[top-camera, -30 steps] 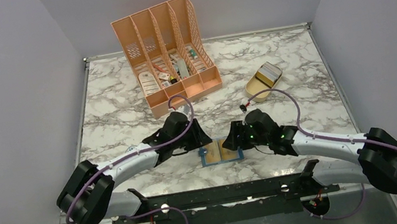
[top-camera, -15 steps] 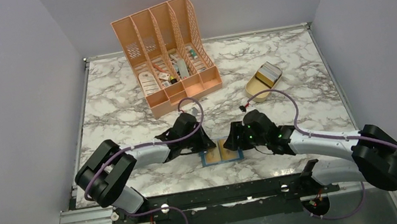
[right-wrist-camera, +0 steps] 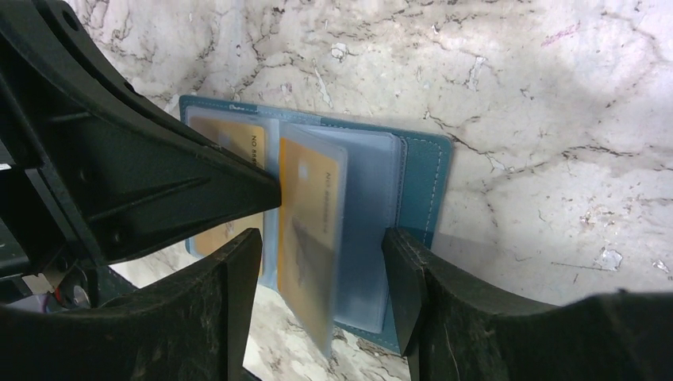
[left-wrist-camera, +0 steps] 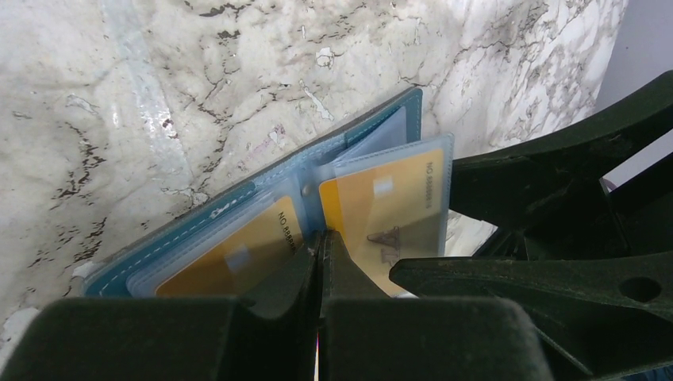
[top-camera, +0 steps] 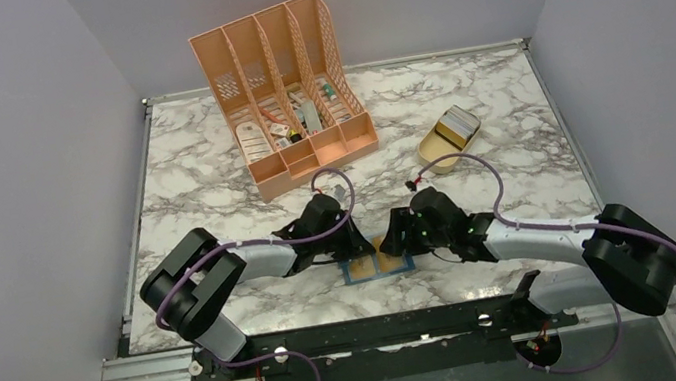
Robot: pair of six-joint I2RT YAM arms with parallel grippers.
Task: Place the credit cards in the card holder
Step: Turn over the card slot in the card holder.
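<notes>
Near the table's (top-camera: 210, 169) near edge the card holder (top-camera: 377, 264) lies open, two yellow credit cards (left-wrist-camera: 389, 202) seated in its clear sleeves (right-wrist-camera: 369, 214). My left pincer (left-wrist-camera: 320, 246) is pressed together at the fold, my right pincer (right-wrist-camera: 317, 238) spread wide astride the loose sleeves; I judge the filling not yet done.

On the marble table (top-camera: 203, 190), far side: peach desk organizer (top-camera: 239, 59), upright, small items in its slots; well right, tan oval tray (top-camera: 431, 151).

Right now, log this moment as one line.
teal folding card holder: open | two yellow plastic cards: in sleeves | left jaws: shut | right jaws: open
</notes>
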